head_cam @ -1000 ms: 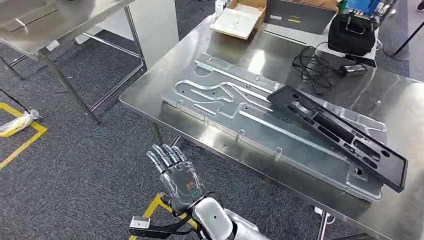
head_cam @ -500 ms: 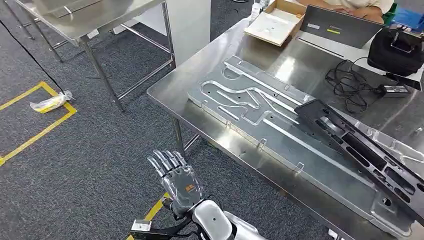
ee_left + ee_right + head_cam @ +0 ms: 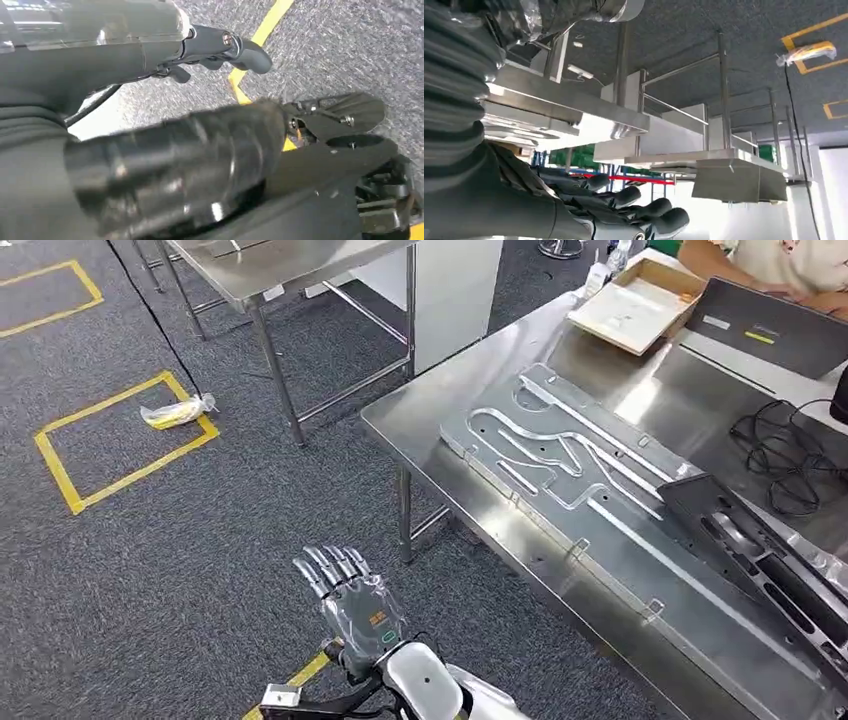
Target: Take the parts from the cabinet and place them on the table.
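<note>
A long silver machined plate (image 3: 590,490) lies on the steel table (image 3: 420,425) at the right. A black frame part (image 3: 760,560) rests across its near right end. My right hand (image 3: 350,600) is raised over the carpet in front of the table's near edge, fingers straight and together, holding nothing. In the right wrist view its dark fingers (image 3: 634,207) stretch out flat, level with the table's edge (image 3: 574,107). My left hand (image 3: 220,47) hangs over the carpet with nothing in it.
A second steel table (image 3: 290,260) stands at the back left. A yellow bag (image 3: 178,412) lies on a taped yellow square (image 3: 70,475). At the table's far end are a cardboard box (image 3: 640,305), a dark panel (image 3: 770,330), a black cable (image 3: 790,455) and a person (image 3: 790,265).
The camera has turned left, so the table and parts slide right in the picture and more floor shows. My right hand keeps its raised, flat pose.
</note>
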You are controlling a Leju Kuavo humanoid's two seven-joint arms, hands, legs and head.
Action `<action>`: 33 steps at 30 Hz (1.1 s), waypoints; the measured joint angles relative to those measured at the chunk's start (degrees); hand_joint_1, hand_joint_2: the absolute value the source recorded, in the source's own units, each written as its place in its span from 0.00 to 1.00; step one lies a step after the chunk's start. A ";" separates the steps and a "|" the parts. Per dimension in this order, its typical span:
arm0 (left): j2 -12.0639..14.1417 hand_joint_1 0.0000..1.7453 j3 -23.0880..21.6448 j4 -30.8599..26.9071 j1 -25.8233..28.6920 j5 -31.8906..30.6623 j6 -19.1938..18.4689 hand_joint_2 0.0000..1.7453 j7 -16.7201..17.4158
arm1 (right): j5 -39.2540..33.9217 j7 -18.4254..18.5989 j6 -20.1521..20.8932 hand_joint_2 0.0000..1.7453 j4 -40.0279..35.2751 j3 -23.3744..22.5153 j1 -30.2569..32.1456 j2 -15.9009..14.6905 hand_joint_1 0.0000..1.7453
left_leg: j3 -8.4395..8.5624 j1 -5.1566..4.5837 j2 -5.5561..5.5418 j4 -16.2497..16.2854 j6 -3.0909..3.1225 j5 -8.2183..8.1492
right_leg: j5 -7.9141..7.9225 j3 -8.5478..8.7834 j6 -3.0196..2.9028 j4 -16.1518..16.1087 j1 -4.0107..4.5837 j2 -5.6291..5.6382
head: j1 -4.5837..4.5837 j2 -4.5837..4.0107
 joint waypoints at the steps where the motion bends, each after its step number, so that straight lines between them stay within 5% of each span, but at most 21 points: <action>1: 0.00 0.00 0.00 0.00 0.00 -0.09 0.00 0.00 -0.02 | 0.00 -0.02 0.00 1.00 -0.15 0.00 -0.02 -0.04 0.00 | 0.19 0.32 -0.51 -0.33 0.44 0.30 | -0.78 -0.05 0.41 0.68 -0.35 1.20 | 0.02 0.00; 2: 0.00 0.00 0.00 0.00 -0.05 -0.09 0.00 0.00 -0.07 | 0.00 -0.02 -0.02 1.00 -0.20 0.02 -0.04 -0.04 0.00 | 0.14 0.32 -0.98 -0.46 0.75 0.46 | -2.80 -1.06 0.54 3.04 -0.50 3.76 | 0.02 0.00; 3: 0.00 0.00 -0.02 -0.02 -0.16 -0.11 0.00 0.00 -0.11 | 0.00 -0.02 -0.02 1.00 -0.28 0.04 -0.02 -0.11 0.00 | 0.00 0.32 -1.37 -0.46 0.94 0.55 | -5.26 -2.84 0.64 7.00 -0.52 5.15 | 0.04 0.00; 5: 0.00 0.00 -0.02 0.00 -0.14 -0.09 0.00 0.00 -0.17 | -0.02 -0.02 0.00 1.00 -0.26 0.04 0.19 -0.48 0.00 | -0.22 0.14 -2.72 -0.38 1.03 0.60 | -8.97 -7.14 0.66 15.92 -0.46 5.97 | 0.02 0.00; 6: 0.02 0.00 -0.02 -0.02 -0.09 -0.09 0.00 0.00 -0.15 | -0.04 -0.02 0.00 1.00 -0.26 0.04 0.26 -0.66 0.00 | -0.29 0.05 -3.46 -0.28 1.05 0.62 | -9.05 -8.42 0.53 18.17 -0.44 6.06 | 0.02 0.00; 7: 0.02 0.00 -0.02 -0.02 -0.05 -0.11 -0.04 0.00 -0.15 | -0.07 -0.02 0.02 1.00 -0.26 0.07 0.26 -0.74 0.00 | -0.29 -0.02 -4.28 -0.17 1.05 0.62 | -7.56 -8.09 0.31 17.17 -0.44 6.15 | 0.02 0.00; 9: 0.02 0.00 -0.04 0.00 -0.08 -0.37 -0.26 0.00 -0.15 | -0.15 -0.02 0.09 1.00 -0.31 0.07 0.20 -0.74 0.00 | -0.19 -0.14 -5.89 0.00 1.04 0.62 | -2.16 -4.30 -0.42 8.71 -0.39 6.83 | 0.04 0.00; 10: -0.02 0.00 -0.07 0.00 -0.13 -0.46 -0.37 0.00 -0.15 | -0.15 -0.04 0.13 1.00 -0.44 0.07 0.16 -0.74 0.00 | -0.14 -0.18 -6.69 0.01 1.02 0.63 | 0.60 -1.78 -1.03 3.10 -0.25 8.74 | 0.04 0.00; 11: -0.11 0.00 -0.09 0.00 -0.11 -0.50 -0.42 0.00 -0.15 | -0.15 -0.04 0.15 1.00 -0.46 0.07 0.16 -0.85 0.00 | -0.32 -0.12 -7.05 0.01 0.84 0.72 | 0.01 -0.98 -1.48 1.30 -0.34 11.44 | -0.07 0.00; 15: -0.13 0.00 -0.13 0.00 -0.01 -0.90 -0.42 0.00 -0.15 | -0.20 -0.06 0.83 1.00 -1.20 0.11 0.19 -1.36 0.00 | -0.99 0.42 -9.37 -0.65 -0.86 1.40 | 0.56 -0.82 -1.77 0.06 0.15 9.79 | 0.05 0.00; 16: -0.09 0.00 -0.13 0.00 -0.01 -0.90 -0.42 0.00 -0.15 | -0.22 -0.13 0.85 1.00 -1.57 0.11 0.22 -1.38 0.00 | -1.18 0.28 -7.94 -0.03 -0.86 1.12 | 1.17 -0.24 -2.02 -1.09 -0.71 8.84 | 0.04 0.00; 17: -0.09 0.00 -0.13 0.00 -0.01 -0.90 -0.39 0.00 -0.15 | -0.22 -0.28 0.90 1.00 -1.68 0.18 0.25 -1.40 0.00 | -1.77 -0.05 -4.49 1.46 -1.11 -0.05 | 1.28 0.22 -2.31 -1.69 -0.51 8.17 | -0.07 0.00; 18: -0.07 0.00 -0.15 0.00 -0.14 -0.85 -0.39 0.00 -0.17 | -0.22 -0.31 0.96 1.00 -1.90 0.26 0.28 -1.49 0.00 | -3.52 -0.02 -2.81 4.98 -1.37 -2.31 | 1.30 0.37 -2.44 -1.72 -0.40 7.24 | -0.09 0.00; 20: -0.04 0.00 -0.15 0.00 -0.32 -0.74 -0.39 0.00 -0.17 | -0.24 -0.33 0.98 1.00 -1.90 0.46 0.54 -1.92 0.00 | -7.87 0.13 -2.00 13.67 -1.86 -6.27 | 1.01 0.33 -2.55 -1.52 -0.24 5.32 | -0.09 0.00; 21: -0.02 0.00 -0.15 0.00 -0.28 -0.63 -0.39 0.00 -0.20 | -0.24 -0.37 0.98 1.00 -1.90 0.55 0.71 -2.12 0.00 | -9.20 0.22 -1.85 16.36 -2.09 -6.87 | 0.88 0.30 -2.56 -1.42 -0.18 4.44 | -0.15 0.00; 22: 0.02 0.00 -0.15 0.00 -0.17 -0.59 -0.39 0.00 -0.20 | -0.24 -0.37 0.98 1.00 -1.90 0.63 0.80 -2.16 0.00 | -9.13 0.33 -1.76 16.34 -2.20 -6.08 | 0.69 0.32 -2.46 -1.30 -0.16 3.65 | -0.11 0.00; 24: 0.04 0.00 -0.15 0.00 -0.05 -0.50 -0.37 0.00 -0.20 | -0.26 -0.37 1.01 1.00 -1.97 0.79 0.77 -2.19 0.00 | -4.92 0.44 -1.05 8.75 -2.24 -1.66 | 0.16 0.59 -2.18 -0.95 -0.18 2.23 | -0.13 0.00; 25: 0.07 0.00 -0.15 0.00 -0.08 -0.50 -0.35 0.00 -0.26 | -0.26 -0.37 1.01 1.00 -2.05 0.87 0.77 -2.19 0.00 | -1.94 0.44 0.10 3.53 -2.10 0.53 | -0.17 0.85 -1.93 -0.74 -0.20 1.62 | -0.13 0.00; 26: 0.05 0.00 -0.15 0.00 -0.19 -0.50 -0.35 0.00 -0.31 | -0.26 -0.37 1.01 1.00 -2.08 0.92 0.76 -2.19 0.00 | -0.24 0.05 2.73 0.28 -1.83 -0.07 | -0.56 1.02 -1.56 -0.58 0.01 1.07 | -0.11 0.00; 31: 0.07 0.00 -0.15 0.00 -0.18 -0.92 -0.37 0.00 -0.33 | -0.33 -0.26 1.18 1.00 -2.38 1.03 0.50 -2.27 0.00 | -0.05 -0.03 -0.29 -0.39 0.26 0.43 | -1.43 1.32 0.01 -0.35 0.33 -0.38 | 0.02 0.00; 33: 0.04 0.00 -0.18 0.00 -0.25 -1.07 -0.35 0.00 -0.33 | -0.48 -0.26 1.29 1.00 -2.58 1.07 0.37 -2.36 0.00 | -0.03 0.11 -1.14 -0.56 0.94 0.59 | -4.36 -0.38 0.33 3.92 -0.13 4.36 | 0.02 0.00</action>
